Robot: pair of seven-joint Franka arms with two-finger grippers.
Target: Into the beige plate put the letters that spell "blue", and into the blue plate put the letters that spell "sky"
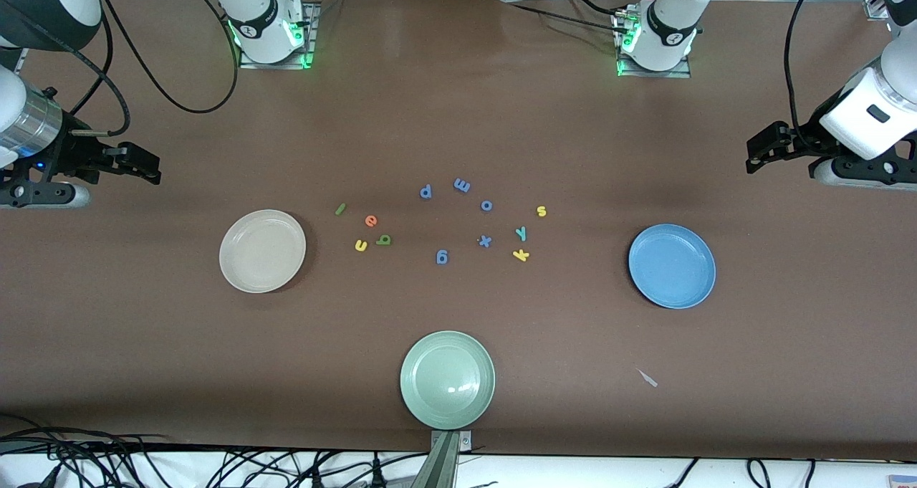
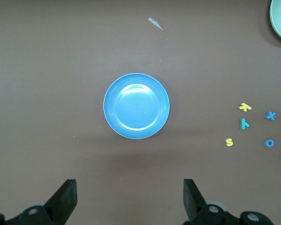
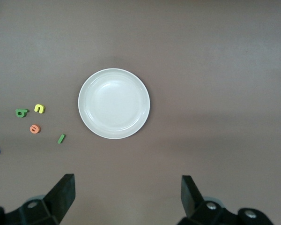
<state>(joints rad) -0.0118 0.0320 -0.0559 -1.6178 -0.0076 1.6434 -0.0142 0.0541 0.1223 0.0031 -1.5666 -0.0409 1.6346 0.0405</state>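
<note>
Both arms wait, raised at the ends of the desk (image 1: 458, 115); the left jaws (image 2: 129, 199) stand wide apart and hold nothing, and the blue plate (image 1: 672, 266) lies on the desk just ahead of them, bare; the yellow "s" (image 1: 541, 211), teal "y" (image 1: 521, 233) and yellow "k" (image 1: 521, 255) sit well off from those jaws, toward the desk's middle. The right jaws (image 3: 127, 197) are likewise spread and empty, the beige plate (image 1: 262, 251) bare ahead of them; the green "l" (image 1: 340, 208), orange "e" (image 1: 370, 221), yellow "u" (image 1: 360, 245) and olive "b" (image 1: 384, 240) lie just beside that plate; blue letters (image 1: 458, 216) lie between the two clusters; a pale green plate (image 1: 447, 379) sits nearest the front camera.
</note>
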